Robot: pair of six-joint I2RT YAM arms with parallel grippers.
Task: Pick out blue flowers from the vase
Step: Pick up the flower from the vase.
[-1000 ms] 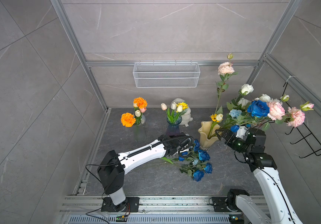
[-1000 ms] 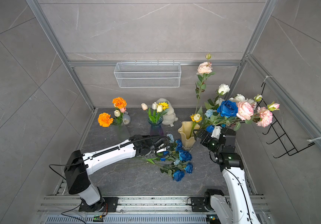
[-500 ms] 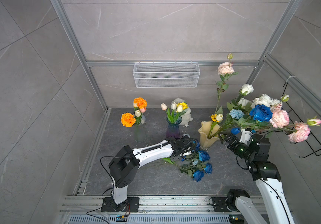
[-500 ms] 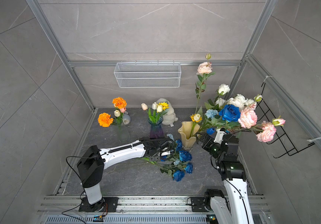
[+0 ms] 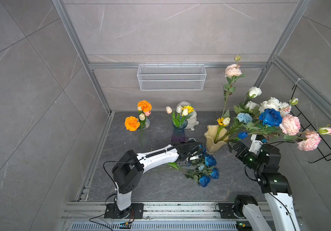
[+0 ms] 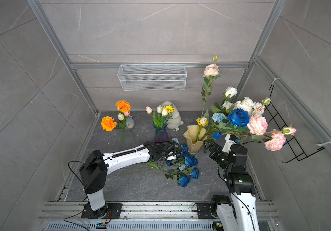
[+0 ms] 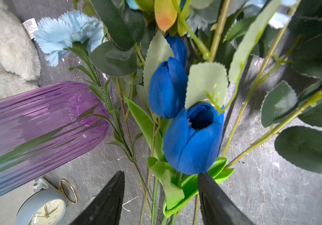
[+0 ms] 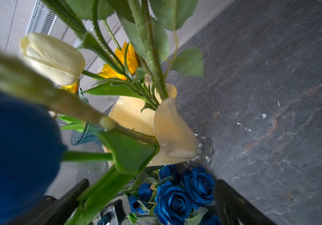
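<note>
Blue tulips (image 7: 192, 138), left hand (image 7: 160, 173) parted — cream vase (image 5: 213, 143) near

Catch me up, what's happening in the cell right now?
Blue flowers are being sorted out of the cream vase. A pile of blue roses, tulips and carnations lies on the floor beside it. The left gripper is low over that pile, jaws open around a blue tulip's stem. The right gripper is open beside the vase, a green stem between its jaws. A large blue rose, a pale-blue carnation and a dark-blue tulip bud are not yet picked.
</note>
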